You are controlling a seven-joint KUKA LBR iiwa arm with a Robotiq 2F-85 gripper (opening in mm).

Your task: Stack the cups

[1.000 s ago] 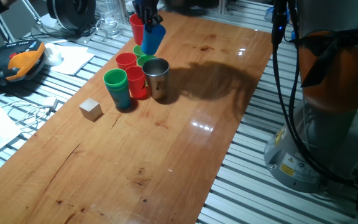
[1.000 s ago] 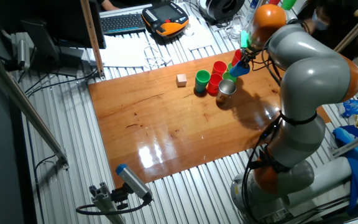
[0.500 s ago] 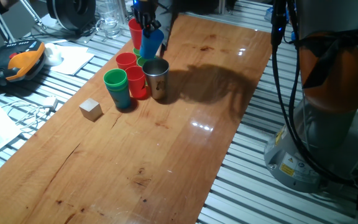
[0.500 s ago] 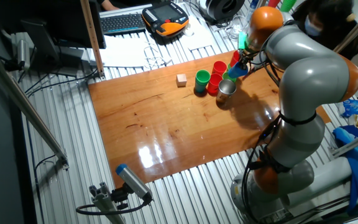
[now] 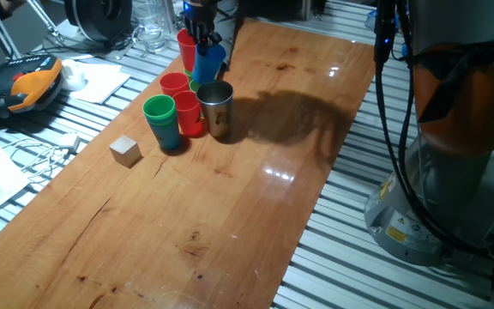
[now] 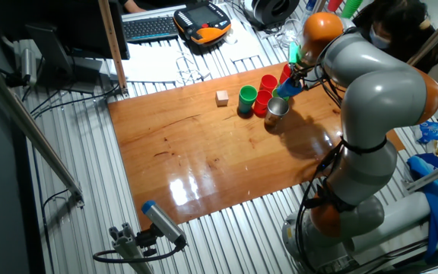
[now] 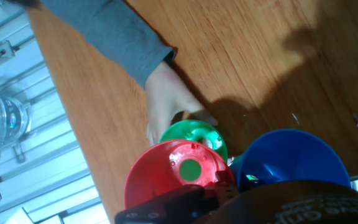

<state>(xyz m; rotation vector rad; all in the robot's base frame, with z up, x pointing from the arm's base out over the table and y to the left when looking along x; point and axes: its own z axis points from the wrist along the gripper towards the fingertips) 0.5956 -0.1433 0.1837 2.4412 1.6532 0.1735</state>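
At the far end of the counter (image 5: 256,197), near the top of one fixed view, the tool (image 5: 201,24) holds a blue cup (image 5: 209,60) by its rim, closed on it, with the cup hanging close above the cluster of cups. I cannot see the finger gap itself; the grip is my reading from how the cup hangs under the hand.

The rest of the cups sit just below: a steel cup (image 5: 217,106) at the near right of the group, a green cup (image 5: 159,119) on a blue one at the near left, a red cup (image 5: 188,112) between them, another red one (image 5: 174,84) behind, and a tall red cup (image 5: 186,41) just left of the held one. A wooden cube (image 5: 125,151) lies apart, to the lower left.

In the hand view a person's hand (image 7: 166,102) reaches in from the upper left and rests against a green cup (image 7: 194,138) right under the tool.

To do this well, I'd line the blue cup's base squarely over an open mouth, probably the green cup behind the steel one, keep it upright, lower slowly, and let go only once it seats. The neighbours are tightly packed, so a sideways drift could topple the tall red cup. With that hand so near, waiting seems wise.
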